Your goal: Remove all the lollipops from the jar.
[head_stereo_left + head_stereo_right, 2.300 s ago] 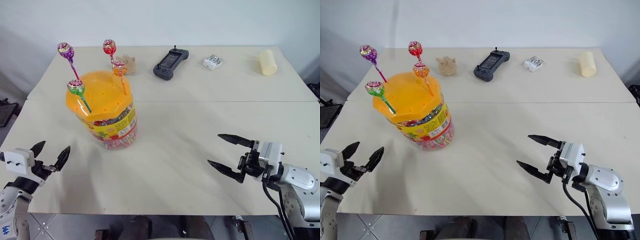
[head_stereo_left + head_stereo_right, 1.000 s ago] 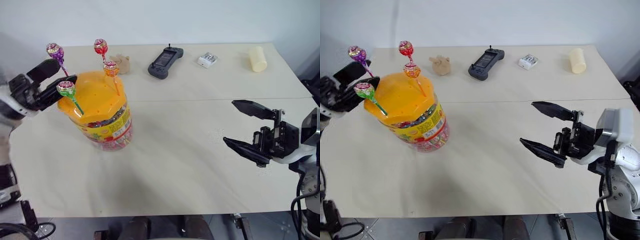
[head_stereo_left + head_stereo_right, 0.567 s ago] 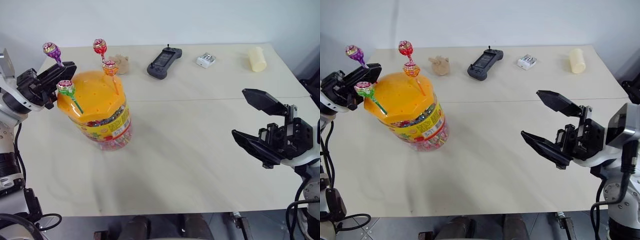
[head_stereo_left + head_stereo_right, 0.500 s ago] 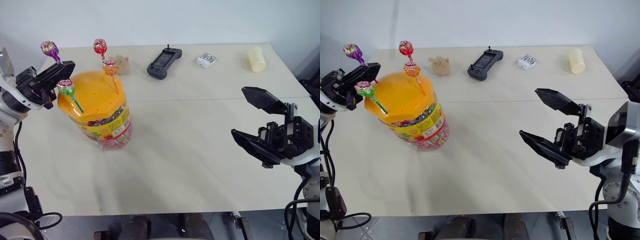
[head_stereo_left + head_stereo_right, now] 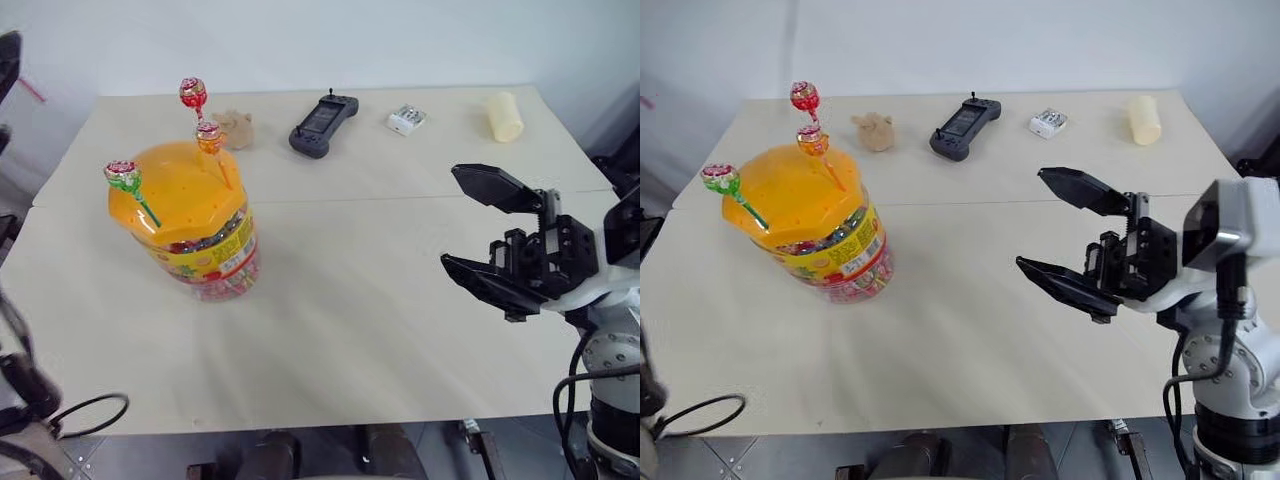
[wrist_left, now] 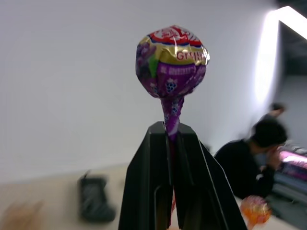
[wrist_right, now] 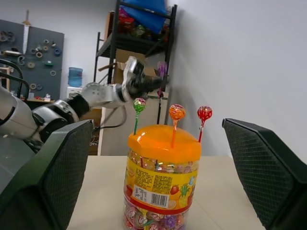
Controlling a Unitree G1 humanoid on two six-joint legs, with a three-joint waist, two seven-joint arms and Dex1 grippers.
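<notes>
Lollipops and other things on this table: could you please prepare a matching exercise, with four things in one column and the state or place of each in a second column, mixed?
Things:
1. purple lollipop
2. green lollipop
3. right pincer
4. black game controller

States or places:
a. open, holding nothing
b. stick pushed into the orange lid of the jar
c. stick clamped in the shut left pincer
d. lying at the far side of the table

Pairs: 1-c, 2-b, 3-a, 4-d.
</notes>
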